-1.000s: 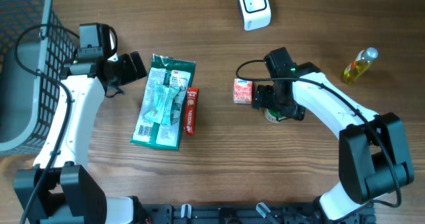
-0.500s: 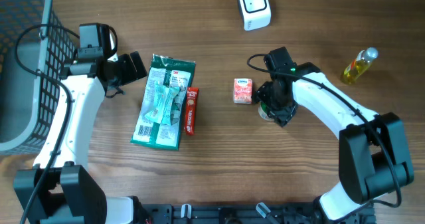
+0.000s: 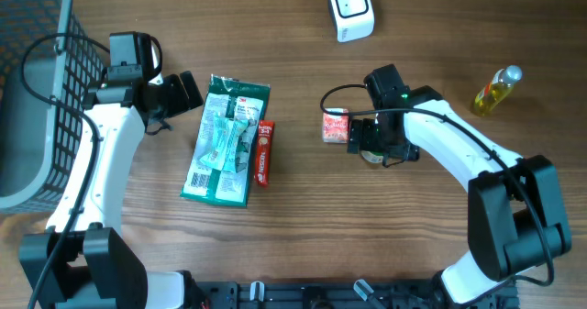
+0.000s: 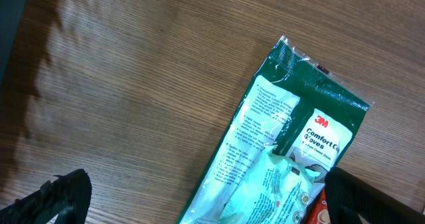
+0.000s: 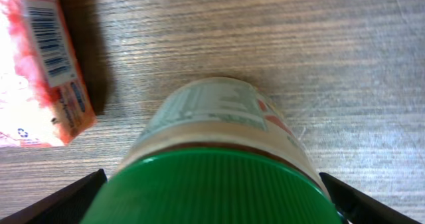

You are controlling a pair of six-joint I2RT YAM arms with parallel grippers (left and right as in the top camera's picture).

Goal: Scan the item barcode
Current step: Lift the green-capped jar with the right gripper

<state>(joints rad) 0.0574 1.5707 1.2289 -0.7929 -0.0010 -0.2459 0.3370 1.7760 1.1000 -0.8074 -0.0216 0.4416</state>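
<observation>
A jar with a green lid (image 5: 219, 117) stands on the table, just right of a pink carton (image 5: 46, 78) whose barcode (image 5: 52, 43) faces the jar. My right gripper (image 5: 212, 201) is open, with one finger on each side of the lid. From overhead the right gripper (image 3: 369, 139) covers most of the jar (image 3: 375, 157), beside the carton (image 3: 336, 126). The white scanner (image 3: 351, 9) sits at the far middle. My left gripper (image 3: 188, 91) is open and holds nothing, hovering by the top left corner of a green glove packet (image 4: 285, 144).
A red tube (image 3: 263, 151) lies along the right side of the glove packet (image 3: 225, 139). A yellow oil bottle (image 3: 496, 90) stands at the right. A grey basket (image 3: 27, 89) fills the left edge.
Half a second ago the right wrist was turned and stood a little right of the carton. It has swung back beside the carton. The left arm has not moved.
</observation>
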